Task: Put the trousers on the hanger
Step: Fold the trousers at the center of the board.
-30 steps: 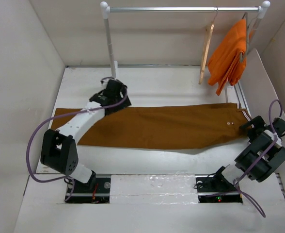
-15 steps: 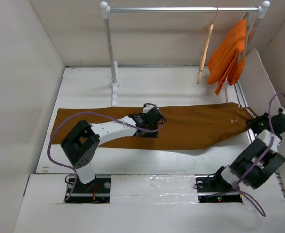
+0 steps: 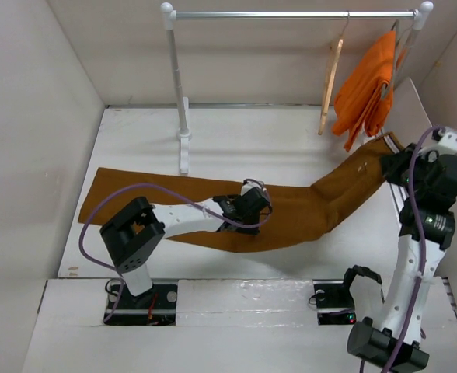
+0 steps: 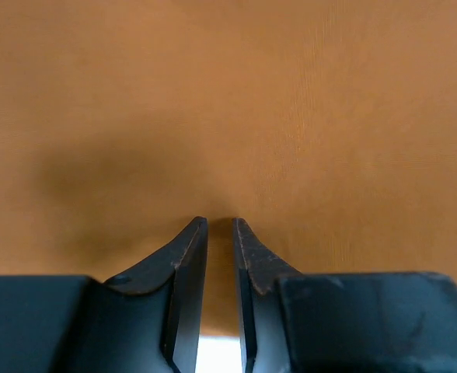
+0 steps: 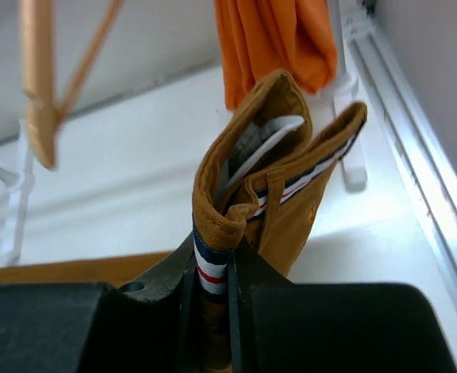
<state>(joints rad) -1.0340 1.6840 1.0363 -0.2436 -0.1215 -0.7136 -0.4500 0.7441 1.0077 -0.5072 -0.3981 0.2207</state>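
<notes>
The rust-brown trousers point(image 3: 291, 206) lie across the table, their waist end lifted at the right. My right gripper point(image 3: 390, 163) is shut on the striped waistband, which stands folded between its jaws point(image 5: 215, 256) in the right wrist view, brown cloth point(image 5: 279, 97) rising above. My left gripper point(image 3: 256, 208) rests on the middle of the trousers near their front edge. Its jaws point(image 4: 219, 223) stand nearly together with brown cloth point(image 4: 291, 116) in the narrow gap. The pale wooden hanger point(image 3: 331, 78) hangs on the rail, left of the lifted waist, also seen as the hanger point(image 5: 38, 85).
A white-and-silver clothes rail point(image 3: 291, 14) spans the back, with its left post point(image 3: 178, 78) standing behind the trousers. An orange garment point(image 3: 366, 81) hangs at its right end beside the hanger, close above the lifted waist point(image 5: 271, 35). White walls close in on both sides.
The right gripper closed on the waistband and lifted it up toward the back right. The left gripper moved from the back left to the trousers' middle and closed. The cloth now bends upward at right.
</notes>
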